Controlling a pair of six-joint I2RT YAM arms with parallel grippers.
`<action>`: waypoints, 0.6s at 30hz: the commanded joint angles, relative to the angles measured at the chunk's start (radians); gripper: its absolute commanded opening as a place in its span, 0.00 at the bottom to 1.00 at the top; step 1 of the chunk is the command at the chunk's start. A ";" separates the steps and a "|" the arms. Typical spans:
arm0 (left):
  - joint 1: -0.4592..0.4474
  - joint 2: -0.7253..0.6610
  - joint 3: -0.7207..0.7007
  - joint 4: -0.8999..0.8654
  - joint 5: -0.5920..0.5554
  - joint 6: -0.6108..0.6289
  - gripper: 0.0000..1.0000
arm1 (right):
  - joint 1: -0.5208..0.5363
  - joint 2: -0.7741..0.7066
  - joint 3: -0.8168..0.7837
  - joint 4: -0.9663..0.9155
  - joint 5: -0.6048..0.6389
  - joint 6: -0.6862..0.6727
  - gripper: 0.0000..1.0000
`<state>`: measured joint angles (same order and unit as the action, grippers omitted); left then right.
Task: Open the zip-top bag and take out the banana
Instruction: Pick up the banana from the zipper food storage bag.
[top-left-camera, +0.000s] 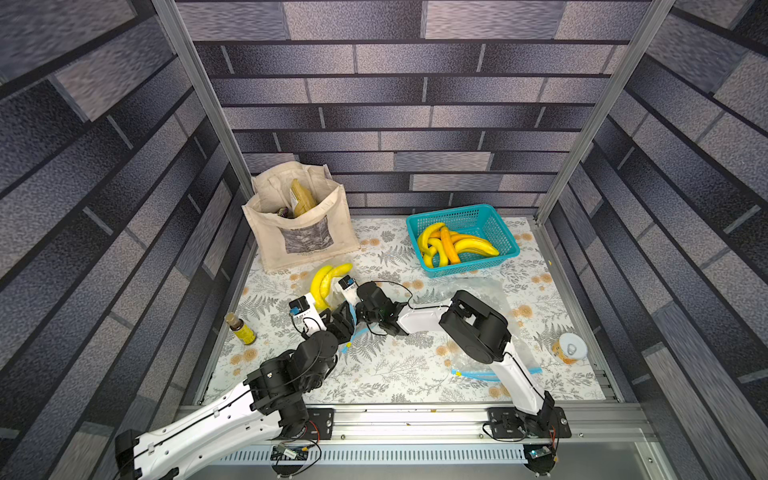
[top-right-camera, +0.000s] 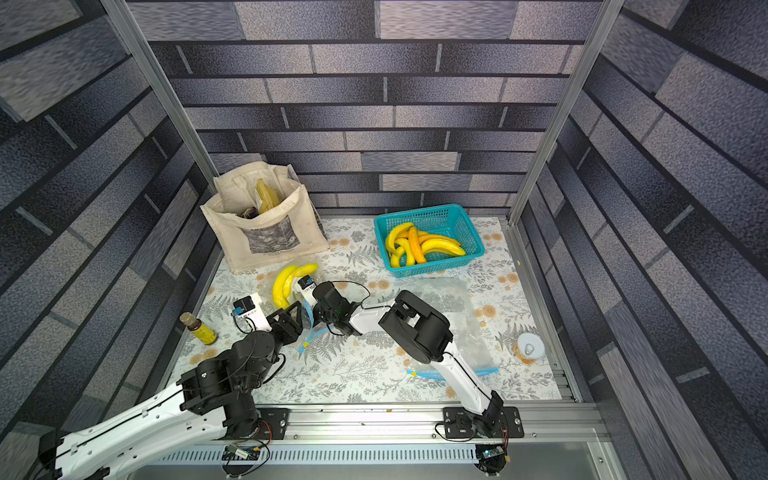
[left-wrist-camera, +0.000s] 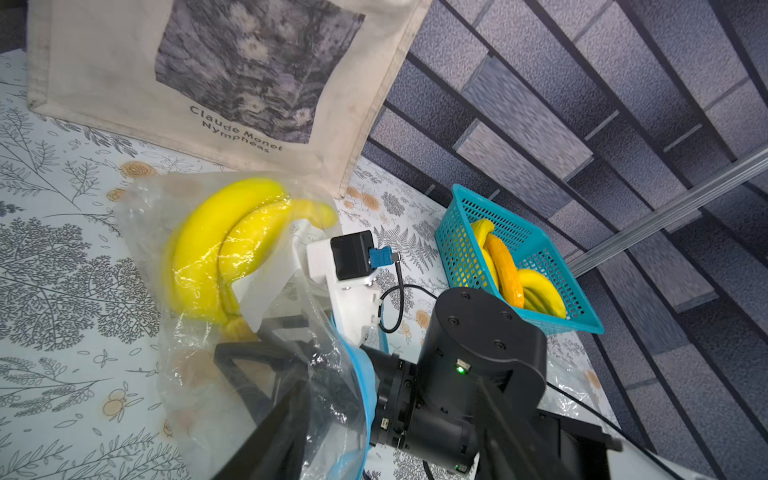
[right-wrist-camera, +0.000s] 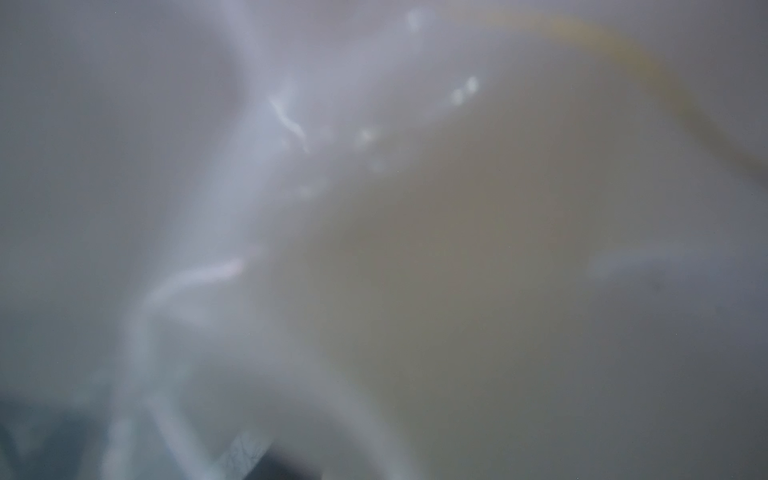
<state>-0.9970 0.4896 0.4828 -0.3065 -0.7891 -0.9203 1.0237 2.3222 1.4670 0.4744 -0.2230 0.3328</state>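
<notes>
A clear zip-top bag (left-wrist-camera: 141, 216) with a blue zip strip (top-right-camera: 309, 328) lies in front of the tote, and two yellow bananas (top-left-camera: 322, 282) (top-right-camera: 284, 282) (left-wrist-camera: 208, 249) sit inside it. My right gripper (top-left-camera: 332, 298) (left-wrist-camera: 278, 324) reaches through the bag's mouth to the banana stems. Plastic veils its jaws, and the right wrist view is only blurred film with a yellow tint. My left gripper (top-left-camera: 340, 320) (left-wrist-camera: 357, 386) is well above the bag with its jaws wide apart. Both of its fingers (left-wrist-camera: 249, 374) are clear of the plastic, and the right arm's wrist shows between the two.
A cream tote bag (top-left-camera: 299, 232) stands at the back left. A teal basket (top-left-camera: 494, 220) of bananas sits at the back right. A small bottle (top-left-camera: 241, 330) is at the left edge and a can (top-left-camera: 569, 349) at the right. Another clear bag (top-left-camera: 490, 291) lies under the right arm.
</notes>
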 joint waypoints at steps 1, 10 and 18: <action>0.016 -0.014 -0.038 -0.136 -0.010 -0.033 0.69 | 0.006 0.035 0.042 -0.081 -0.028 -0.018 0.57; 0.481 0.034 0.030 -0.248 0.311 0.080 0.75 | 0.008 0.098 0.160 -0.238 0.027 -0.100 0.55; 0.795 0.050 -0.040 -0.168 0.579 0.118 0.77 | 0.006 0.158 0.231 -0.237 0.056 -0.108 0.41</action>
<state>-0.2592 0.5259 0.4751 -0.5091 -0.3660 -0.8398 1.0256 2.4382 1.6859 0.2813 -0.1974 0.2432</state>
